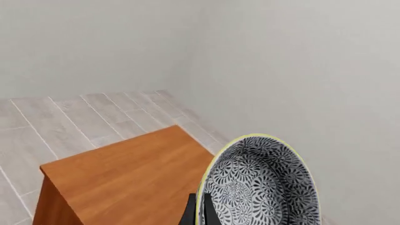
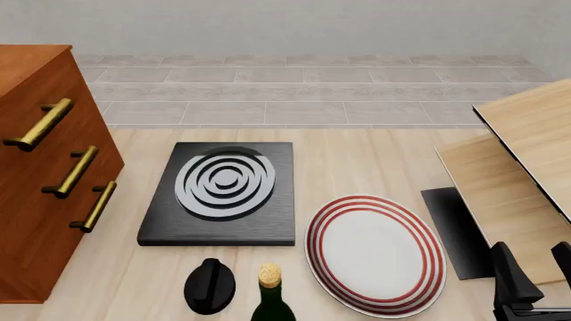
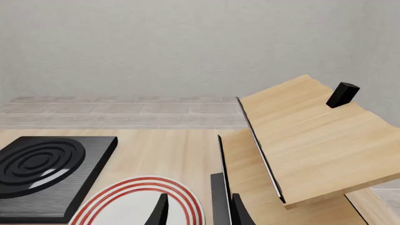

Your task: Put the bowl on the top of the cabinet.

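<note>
bright even light, sharp (soft shadows)

Cabinet (image 2: 40,167) with three brass handles at left, black hob (image 2: 220,194) mid-table, red-ringed plate (image 2: 375,254) to its right, bottle (image 2: 271,297) and black knob (image 2: 210,286) near front edge, pale boards (image 2: 522,160) right, right gripper (image 2: 533,271) at lower right corner, fingers apart.

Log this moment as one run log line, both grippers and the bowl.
left gripper: shut on bowl, held above cabinet top | bowl: tilted, not yet set down | right gripper: open, low near plate
</note>
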